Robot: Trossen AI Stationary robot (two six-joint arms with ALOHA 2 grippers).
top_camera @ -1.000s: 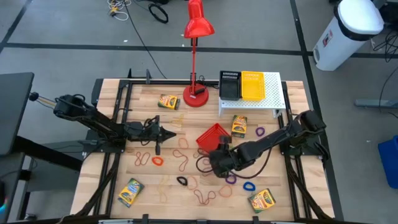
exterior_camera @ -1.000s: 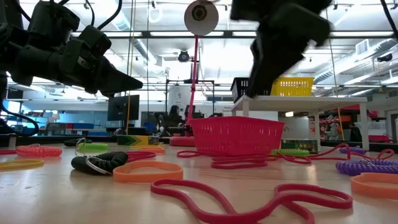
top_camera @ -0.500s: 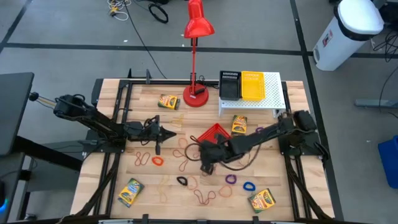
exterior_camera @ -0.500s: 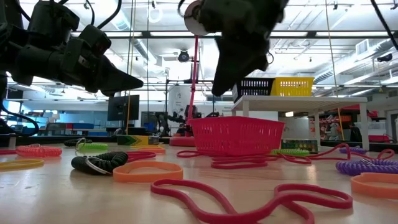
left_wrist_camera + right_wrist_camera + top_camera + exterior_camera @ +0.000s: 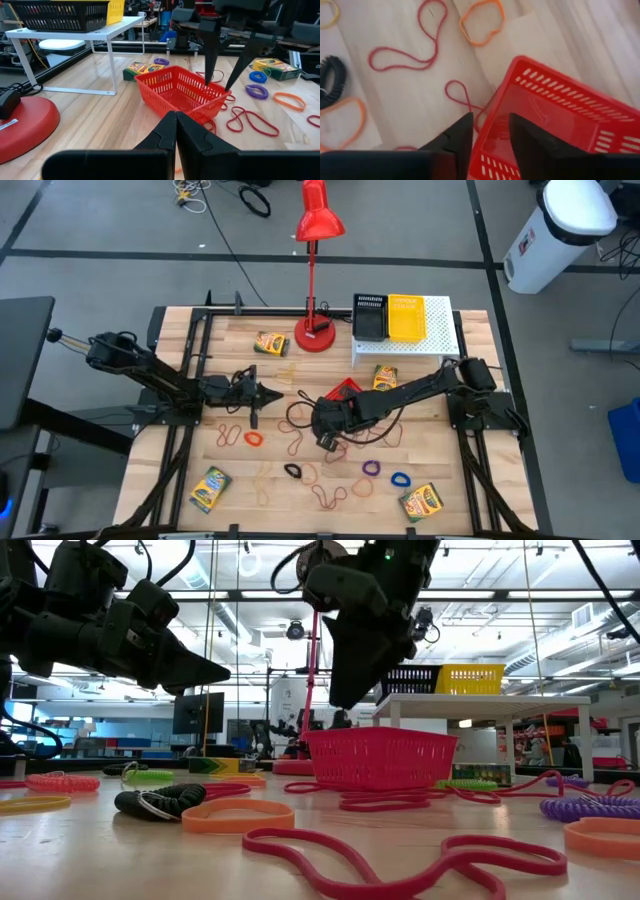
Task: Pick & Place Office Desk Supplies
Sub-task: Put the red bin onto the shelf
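The red mesh bin (image 5: pixel 347 390) stands on the table's middle, among many loose rubber bands (image 5: pixel 297 442). My right gripper (image 5: pixel 490 135) slants down at the bin's near left corner, open. One finger (image 5: pixel 457 137) is outside the wall and one (image 5: pixel 530 140) over the inside. The left wrist view shows those fingers (image 5: pixel 207 60) standing above the bin (image 5: pixel 175 87). My left gripper (image 5: pixel 278 393) hangs level and shut to the bin's left, holding nothing. Crayon boxes (image 5: pixel 384 378) (image 5: pixel 270 344) (image 5: pixel 209 488) lie on the table. The black bin (image 5: pixel 369 318) and the yellow bin (image 5: pixel 406 318) sit on a white shelf. My right gripper straddles the red bin's wall near its corner (image 5: pixel 492 107), coming slanting from above. I cannot tell whether either finger touches the wall. The bin stands flat on the table.
A tall red desk lamp (image 5: pixel 316 270) stands on its round base (image 5: pixel 314 337) at the table's far middle. The white shelf (image 5: pixel 440 340) takes up the far right. A black coiled band (image 5: pixel 292 471) and another crayon box (image 5: pixel 421 502) lie toward the near edge.
My right gripper has travelled toward the table's left, from the near right of the red bin to its near left corner, and has rolled about its own line while doing so. The bin and the bands lie as before.
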